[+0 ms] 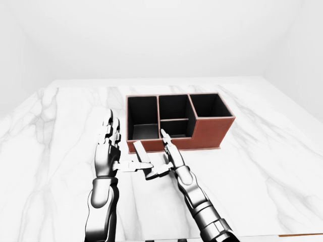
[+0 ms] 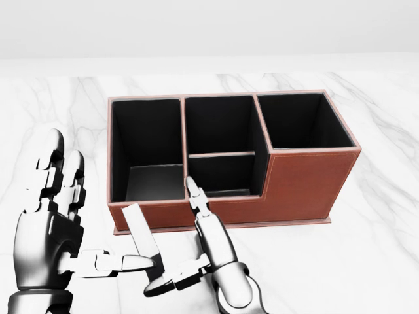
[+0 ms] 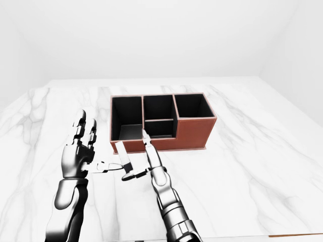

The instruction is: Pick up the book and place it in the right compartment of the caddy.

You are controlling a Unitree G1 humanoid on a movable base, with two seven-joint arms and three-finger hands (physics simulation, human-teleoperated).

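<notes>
A thin grey book with a dark spine (image 2: 145,243) rests tilted just below the brown leather caddy with black compartments (image 2: 308,183) on the white marble worktop (image 2: 380,261). It is not pinched between the thumb of the left hand (image 2: 49,245) and that of the right hand (image 2: 213,255); the right hand is still moving toward it. The other fingers (image 2: 196,199) are kept straight and spread.

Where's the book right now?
Head view, lower left: the book stands tilted on the table just below the caddy, between the left hand and right hand.
</notes>
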